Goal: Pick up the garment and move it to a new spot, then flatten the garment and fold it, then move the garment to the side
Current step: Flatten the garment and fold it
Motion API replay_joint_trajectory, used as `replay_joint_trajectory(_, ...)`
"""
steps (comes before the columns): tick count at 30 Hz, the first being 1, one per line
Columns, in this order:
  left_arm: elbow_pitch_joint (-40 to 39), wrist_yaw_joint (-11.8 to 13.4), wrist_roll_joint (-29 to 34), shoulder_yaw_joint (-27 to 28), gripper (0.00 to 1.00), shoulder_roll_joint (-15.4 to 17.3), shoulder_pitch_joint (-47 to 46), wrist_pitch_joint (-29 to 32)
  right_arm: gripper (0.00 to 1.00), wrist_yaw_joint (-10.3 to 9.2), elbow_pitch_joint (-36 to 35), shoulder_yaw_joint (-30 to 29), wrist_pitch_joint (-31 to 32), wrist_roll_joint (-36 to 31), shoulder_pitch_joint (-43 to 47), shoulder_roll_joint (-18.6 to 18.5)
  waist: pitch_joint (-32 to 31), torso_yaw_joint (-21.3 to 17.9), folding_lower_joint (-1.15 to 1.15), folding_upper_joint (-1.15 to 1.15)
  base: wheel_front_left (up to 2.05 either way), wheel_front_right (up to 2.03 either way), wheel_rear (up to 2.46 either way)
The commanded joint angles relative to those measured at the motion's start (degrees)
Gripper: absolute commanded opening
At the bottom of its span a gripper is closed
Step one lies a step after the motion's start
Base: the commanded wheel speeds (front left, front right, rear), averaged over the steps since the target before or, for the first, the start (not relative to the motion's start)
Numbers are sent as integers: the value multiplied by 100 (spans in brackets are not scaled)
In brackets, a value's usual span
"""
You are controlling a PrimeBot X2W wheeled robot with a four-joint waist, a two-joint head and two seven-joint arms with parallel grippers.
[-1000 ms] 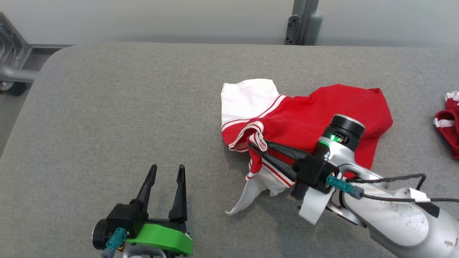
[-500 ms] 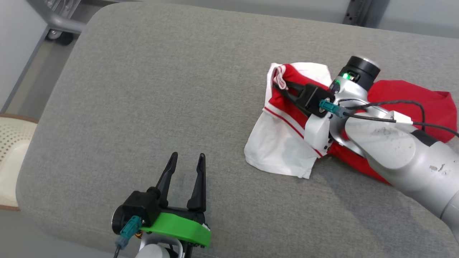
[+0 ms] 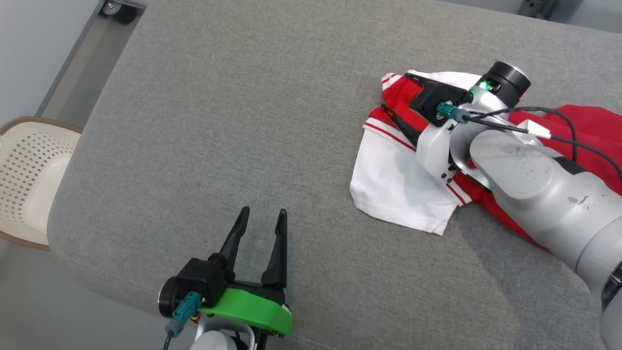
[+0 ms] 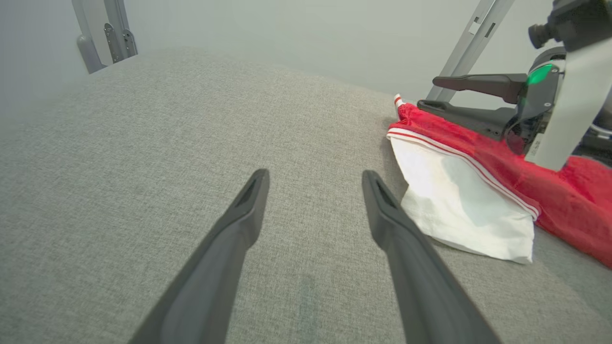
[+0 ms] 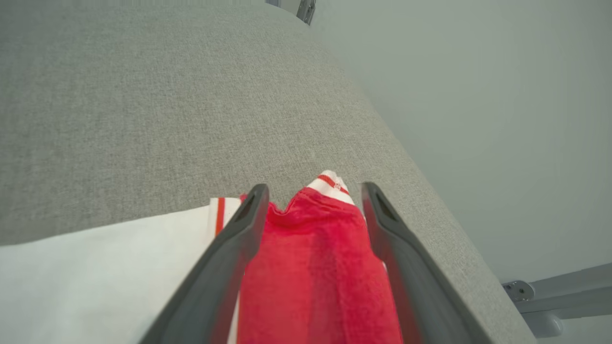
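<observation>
The garment (image 3: 398,184) is a red and white shirt with striped trim, lying partly folded on the right of the grey padded table (image 3: 243,121). My right gripper (image 3: 396,91) is over its far left edge, open, its jaws one above the other with the lower one against the cloth. In the right wrist view the red fabric (image 5: 311,267) lies between and under the spread fingers of that gripper (image 5: 314,188), and nothing is pinched. My left gripper (image 3: 263,211) stands open near the front edge, empty and well left of the garment (image 4: 459,200). In the left wrist view the right gripper (image 4: 428,93) shows open.
A cream perforated basket (image 3: 29,180) sits on the floor off the table's left edge. A caster (image 3: 119,9) and a metal frame post (image 3: 534,7) stand beyond the far edge. Bare grey table stretches to the left of the garment.
The right gripper carried the striped edge up and over the shirt and has now opened, letting the cloth go. The head camera has turned, shifting the whole picture. The left gripper stayed open.
</observation>
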Motion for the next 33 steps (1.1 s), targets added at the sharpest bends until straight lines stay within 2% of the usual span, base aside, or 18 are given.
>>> replay_joint_trajectory(1, 21, -21, 84, 54, 100, 4, -93, -3, 100, -10, 39, -46, -45, 65, -66, 11, -78, -230, 0, 0, 0, 0, 0)
replay_joint_trajectory(5, 69, -69, 197, 129, 100, 4, -102, -4, 100, -10, -229, -379, -40, 31, -164, -14, -159, -543, 0, 0, 0, 0, 0)
replay_joint_trajectory(10, 158, -131, 402, 308, 100, 7, -55, -3, 100, -9, -862, -1186, -38, -143, 246, -168, -373, -1035, 0, 0, 0, 0, 0)
replay_joint_trajectory(20, 199, -288, 710, 632, 100, 7, 176, -4, 100, -9, -1702, -3664, -39, -661, 2091, -343, -857, -1791, 0, 0, 0, 0, 0)
replay_joint_trajectory(26, 194, -324, 767, 746, 100, 7, 325, -3, 100, -10, -2044, -5074, -39, -920, 3543, 9, -1082, -1959, 0, 0, 0, 0, 0)
replay_joint_trajectory(33, 129, -346, 790, 824, 100, 7, 408, -4, 100, -10, -2335, -6026, -39, -1280, 4749, 606, -1189, -1944, 0, 0, 0, 0, 0)
